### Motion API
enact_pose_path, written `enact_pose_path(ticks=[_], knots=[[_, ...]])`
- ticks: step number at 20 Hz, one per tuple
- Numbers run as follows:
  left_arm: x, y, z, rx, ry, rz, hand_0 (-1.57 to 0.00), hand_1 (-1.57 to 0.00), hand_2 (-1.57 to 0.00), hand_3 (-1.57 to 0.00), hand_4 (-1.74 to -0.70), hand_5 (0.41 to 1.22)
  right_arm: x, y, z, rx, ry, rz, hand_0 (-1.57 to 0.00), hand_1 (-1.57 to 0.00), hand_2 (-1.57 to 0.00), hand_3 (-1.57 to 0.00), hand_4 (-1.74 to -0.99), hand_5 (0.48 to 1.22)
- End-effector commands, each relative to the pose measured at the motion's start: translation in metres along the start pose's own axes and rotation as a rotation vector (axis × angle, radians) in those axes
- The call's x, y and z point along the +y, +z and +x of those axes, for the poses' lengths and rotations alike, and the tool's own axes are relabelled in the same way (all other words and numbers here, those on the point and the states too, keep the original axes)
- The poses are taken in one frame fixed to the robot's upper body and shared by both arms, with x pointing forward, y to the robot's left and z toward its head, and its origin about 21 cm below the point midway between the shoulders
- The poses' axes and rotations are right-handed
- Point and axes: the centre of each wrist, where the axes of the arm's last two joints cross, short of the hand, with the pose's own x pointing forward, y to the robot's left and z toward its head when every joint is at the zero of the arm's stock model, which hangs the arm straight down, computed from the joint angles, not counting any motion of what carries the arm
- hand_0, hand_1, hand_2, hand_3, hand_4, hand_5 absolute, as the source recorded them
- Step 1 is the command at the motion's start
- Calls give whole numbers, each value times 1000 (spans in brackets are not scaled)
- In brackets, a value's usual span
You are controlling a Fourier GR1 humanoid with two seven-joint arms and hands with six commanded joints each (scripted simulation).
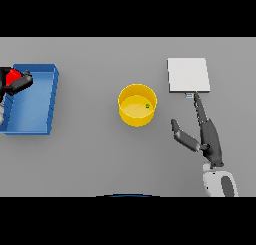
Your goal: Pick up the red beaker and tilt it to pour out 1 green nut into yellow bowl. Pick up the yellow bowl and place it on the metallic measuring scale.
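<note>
In the head view, the yellow bowl stands upright at the centre of the grey table, with one small green nut lying inside it near its right wall. To its right, in the upper right of the frame, the flat pale scale lies bare, apart from the bowl. The right hand rests in the lower right, fingers straight and close together, the longest pointing up toward the scale's lower edge and the thumb angled left toward the bowl; it holds nothing. At the far left edge, the left hand has its dark fingers curled round the red beaker, held over the left end of the blue tray.
</note>
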Motion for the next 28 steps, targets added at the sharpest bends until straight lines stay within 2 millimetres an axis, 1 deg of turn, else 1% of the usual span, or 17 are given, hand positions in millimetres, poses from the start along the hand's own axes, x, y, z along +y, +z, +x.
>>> enact_pose_path(ticks=[1,2,4,6,9,11,12,13,15,18,19,22,23,24,26,27,28], knots=[[4,3,0,-5,-7,-26,-746,-604,-613,-577,-968,740,0,-1,1,5,5,2,1,1,1,1,-1181,665],[5,7,-1,-17,-20,-51,-596,-483,-490,-462,-916,723,-1,2,-3,19,11,5,1,1,1,1,-1182,667],[8,5,-2,-12,-21,-78,-381,-309,-313,-295,-851,698,-4,2,-2,23,8,2,1,1,1,1,-1187,667],[5,4,-1,-12,-10,-90,-244,-197,-200,-189,-815,684,0,5,-2,15,6,13,1,1,1,1,-1187,666],[7,0,4,-38,10,-64,-124,-100,-102,-96,-791,674,3,2,8,22,9,9,1,1,1,1,-1193,660],[9,-3,4,-66,35,-42,-79,-64,-65,-61,-783,674,3,1,8,36,51,11,1,1,1,1,-1195,660],[11,-1,4,-87,48,-40,-63,-51,-52,-49,-785,674,8,1,5,48,78,21,1,1,1,1,-1203,660],[13,-3,7,-89,58,-36,-50,-41,-41,-39,-786,671,5,-1,7,43,95,29,1,1,1,1,-1198,662],[9,-3,5,-91,63,-33,-32,-26,-26,-24,-780,679,4,-11,12,-10,100,103,1,1,1,1,-1162,694],[2,-1,4,-87,61,-45,-16,-13,-13,-12,-781,700,-7,-30,21,-65,208,218,1,1,1,1,-1221,709],[6,-1,4,-96,62,-40,-12,-10,-10,-9,-786,704,-5,-36,24,-70,242,255,1,1,1,1,-1234,707],[3,0,4,-94,64,-48,-6,-5,-5,-4,-794,710,-2,-52,37,-87,429,369,1,1,1,1,-1278,683],[-1,0,3,-91,63,-53,-5,-3,-4,-3,-795,709,-2,-59,42,-105,495,400,1,1,1,1,-1282,677],[1,-1,3,-89,61,-53,-3,-3,-3,-2,-795,708,-4,-65,48,-148,572,441,1,1,1,1,-1279,671],[4,-3,4,-86,61,-49,-2,-1,-1,-1,-793,712,2,-80,53,-173,690,527,1,1,1,1,-1276,668],[6,-3,4,-89,58,-53,-1,-1,-1,-1,-793,716,6,-83,55,-193,730,560,1,1,1,1,-1276,666],[2,-2,6,-100,60,-51,-1,0,0,0,-794,719,5,-90,57,-217,763,602,1,1,1,1,-1270,664]])
